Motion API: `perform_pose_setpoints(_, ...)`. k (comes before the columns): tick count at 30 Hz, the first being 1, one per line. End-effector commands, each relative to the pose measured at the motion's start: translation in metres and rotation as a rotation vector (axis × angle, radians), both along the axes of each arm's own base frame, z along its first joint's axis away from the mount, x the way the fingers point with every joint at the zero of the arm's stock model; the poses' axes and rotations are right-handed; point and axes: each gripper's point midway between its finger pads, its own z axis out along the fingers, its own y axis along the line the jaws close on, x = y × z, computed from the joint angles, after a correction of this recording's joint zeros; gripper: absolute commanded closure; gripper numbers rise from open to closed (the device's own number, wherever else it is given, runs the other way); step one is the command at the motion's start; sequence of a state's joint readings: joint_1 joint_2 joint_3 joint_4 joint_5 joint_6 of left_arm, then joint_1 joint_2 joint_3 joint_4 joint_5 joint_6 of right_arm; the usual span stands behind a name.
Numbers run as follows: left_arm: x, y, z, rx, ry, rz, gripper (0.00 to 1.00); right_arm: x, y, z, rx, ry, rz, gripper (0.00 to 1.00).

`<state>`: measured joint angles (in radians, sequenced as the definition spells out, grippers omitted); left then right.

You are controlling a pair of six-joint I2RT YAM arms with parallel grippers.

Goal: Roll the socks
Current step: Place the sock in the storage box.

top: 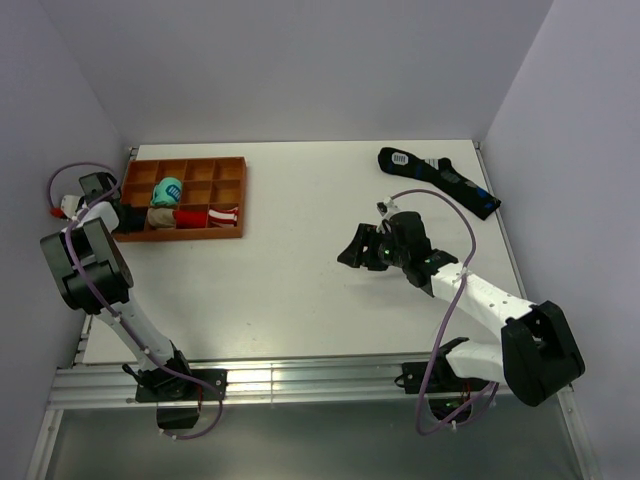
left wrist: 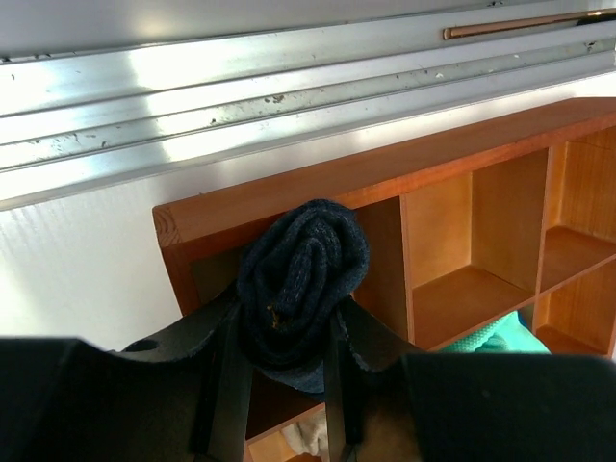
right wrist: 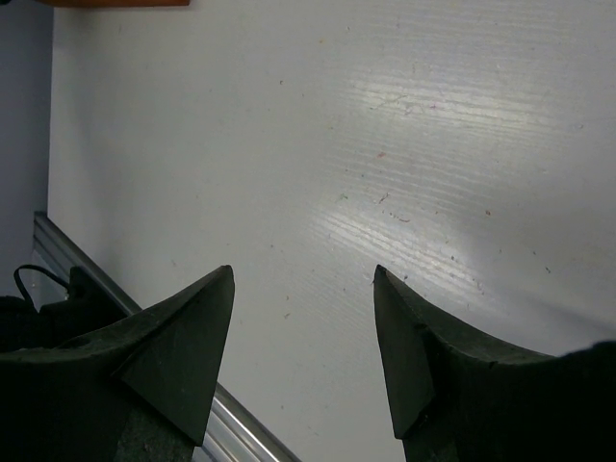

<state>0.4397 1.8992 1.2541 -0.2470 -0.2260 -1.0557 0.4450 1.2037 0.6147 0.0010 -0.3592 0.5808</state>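
At the far left, the left gripper (left wrist: 282, 332) is clamped on the socks (left wrist: 303, 274), a tight navy roll pinched between its 2 fingers. We see the roll's coiled end facing the wrist camera. Its long axis runs away from the fingers toward the corner compartment of the wooden tray (left wrist: 289, 197). It seems to sit at that compartment's mouth, though we cannot tell whether it touches the floor. From above, the arm hides most of it. Further right in the tray (top: 190, 160) lie a teal bundle (top: 167, 190), a beige bundle (top: 160, 216) and a red-white bundle (top: 222, 215). Mid-table (top: 300, 280), the right gripper (right wrist: 303, 318) hovers with jaws wide and nothing between them. Far right lie 2 long dark socks, overlapping.
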Motion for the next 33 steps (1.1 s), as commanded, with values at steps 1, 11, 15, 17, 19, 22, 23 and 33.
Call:
perform_pose_setpoints(1,-0.026,0.014,-0.014,0.043,0.113,0.023,0.77,0.006,0.002,0.008,0.009,-0.047,0.014,0.33)
perform_pose_setpoints(11,0.001,0.003,0.018,0.055,0.013,-0.131,0.59,0.006,0.002,0.007,0.007,-0.045,0.017,0.33)
perform_pose_setpoints(15,0.003,0.002,0.028,0.063,-0.002,-0.147,0.54,0.006,0.003,0.006,0.008,-0.041,0.018,0.33)
perform_pose_setpoints(17,0.003,0.001,0.032,0.064,-0.006,-0.152,0.52,0.006,0.004,0.006,0.012,-0.04,0.021,0.33)
perform_pose_setpoints(19,0.003,0.0,0.036,0.065,-0.006,-0.155,0.4,0.006,0.004,0.006,0.012,-0.04,0.021,0.33)
perform_pose_setpoints(22,0.003,0.0,0.042,0.072,-0.014,-0.156,0.39,0.006,0.004,0.007,0.014,-0.043,0.025,0.33)
perform_pose_setpoints(23,0.003,0.0,0.044,0.073,-0.016,-0.156,0.38,0.006,0.004,0.006,0.014,-0.041,0.024,0.33)
perform_pose_setpoints(33,0.007,-0.007,0.063,0.064,-0.031,-0.212,0.39,0.006,0.006,0.005,0.02,-0.033,0.037,0.33)
